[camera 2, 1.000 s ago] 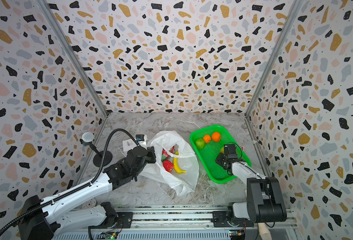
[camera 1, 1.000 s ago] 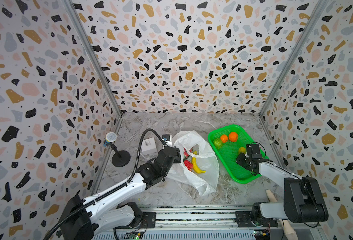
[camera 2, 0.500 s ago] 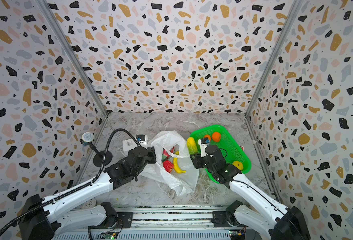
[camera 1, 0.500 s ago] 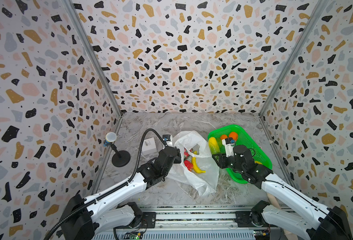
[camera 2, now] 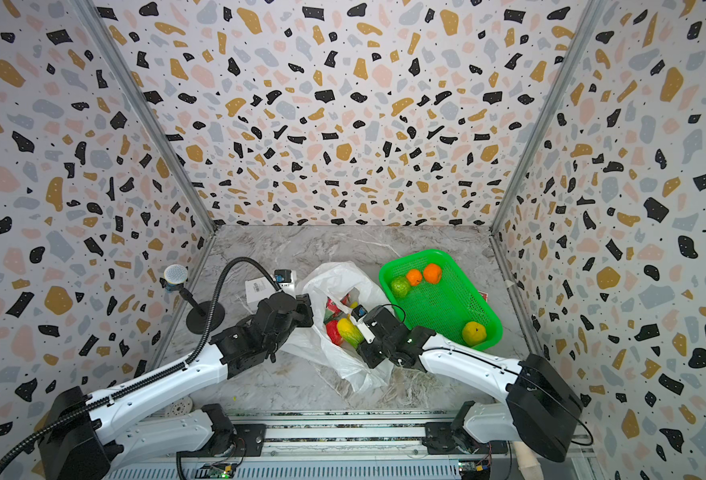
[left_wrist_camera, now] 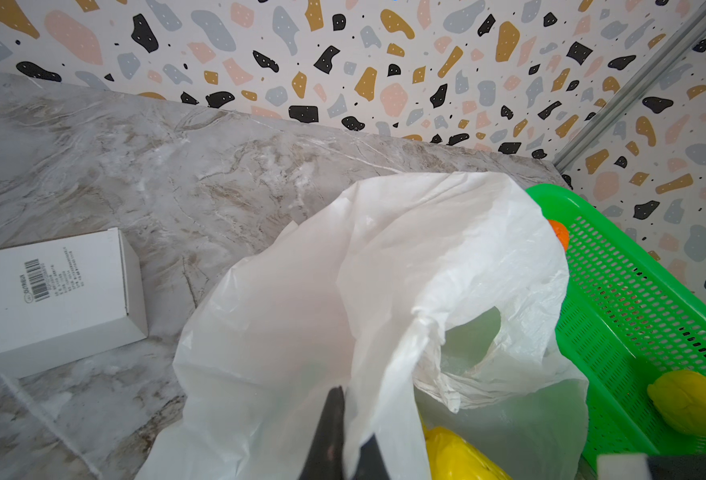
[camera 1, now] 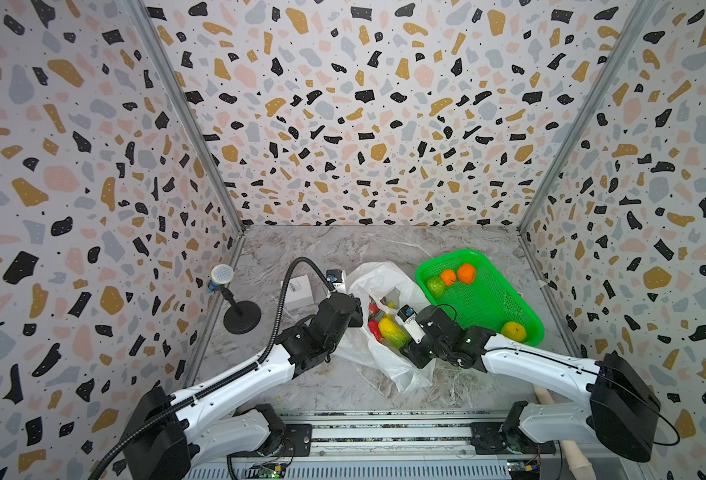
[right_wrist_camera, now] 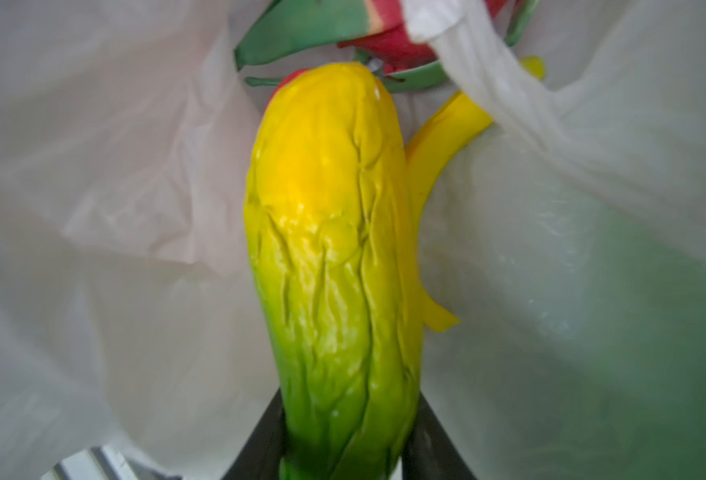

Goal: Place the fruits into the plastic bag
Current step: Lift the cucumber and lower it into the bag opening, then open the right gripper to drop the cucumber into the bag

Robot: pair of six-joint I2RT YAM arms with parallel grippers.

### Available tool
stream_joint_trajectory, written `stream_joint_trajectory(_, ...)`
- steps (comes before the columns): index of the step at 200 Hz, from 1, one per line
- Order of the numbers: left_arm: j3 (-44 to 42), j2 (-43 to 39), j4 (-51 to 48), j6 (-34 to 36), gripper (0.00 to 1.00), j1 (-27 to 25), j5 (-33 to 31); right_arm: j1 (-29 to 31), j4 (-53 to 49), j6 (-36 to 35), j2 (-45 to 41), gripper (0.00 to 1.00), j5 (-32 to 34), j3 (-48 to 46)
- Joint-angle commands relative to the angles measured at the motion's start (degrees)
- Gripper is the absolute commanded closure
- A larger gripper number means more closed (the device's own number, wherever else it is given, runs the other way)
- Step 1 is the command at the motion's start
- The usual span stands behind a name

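Three fruits lie inside the bag (camera 1: 378, 276): the dragon fruit (right_wrist_camera: 384, 37), the banana (right_wrist_camera: 438, 141) and a red fruit (camera 2: 334, 332), which is partly hidden. A fourth, the oblong fruit (right_wrist_camera: 334, 249), is within the bag's mouth, touching the banana, but it is not yet let go. The right claw (right_wrist_camera: 343, 440) grips its green end. The left claw (left_wrist_camera: 345, 449) is clenched on the bag's rim and holds the opening up.

Four fruits remain outside, all in the tray (camera 1: 451, 257) just beside the bag. The green fruit (camera 1: 435, 286) and two oranges (camera 1: 466, 273) sit together at its far end, and the yellow fruit (camera 1: 514, 330) sits apart at the near corner. No fruit shows on the bare surface (camera 1: 343, 245).

By this count the task is about half done. The oblong fruit needs releasing, then four more trips from tray to bag. The bag is thin and slack, so its mouth probably stays open only while the left claw pinches it.
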Motion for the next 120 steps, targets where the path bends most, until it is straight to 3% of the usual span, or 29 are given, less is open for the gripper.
stream_joint_trajectory(1,0.1,-0.6,1.6,0.6,1.0,-0.2,-0.1,-3.5,0.0,3.3,0.3,0.68,6.6,2.2)
stream_joint_trajectory(38,0.2,-0.5,1.7,0.7,1.0,-0.2,-0.1,-10.4,4.4,10.7,4.9,0.64,6.1,3.5)
stream_joint_trajectory(83,0.3,-1.0,1.4,0.8,1.0,-0.1,-0.1,-10.5,2.7,10.1,12.7,0.62,5.9,10.0)
stream_joint_trajectory(98,0.2,-1.2,1.3,0.8,1.0,-0.2,-0.2,-10.4,3.0,9.7,13.4,0.55,5.1,10.6)
stream_joint_trajectory(120,0.1,-1.3,1.4,0.7,1.0,-0.2,-0.4,-10.4,3.0,9.5,13.0,0.35,2.6,11.1)
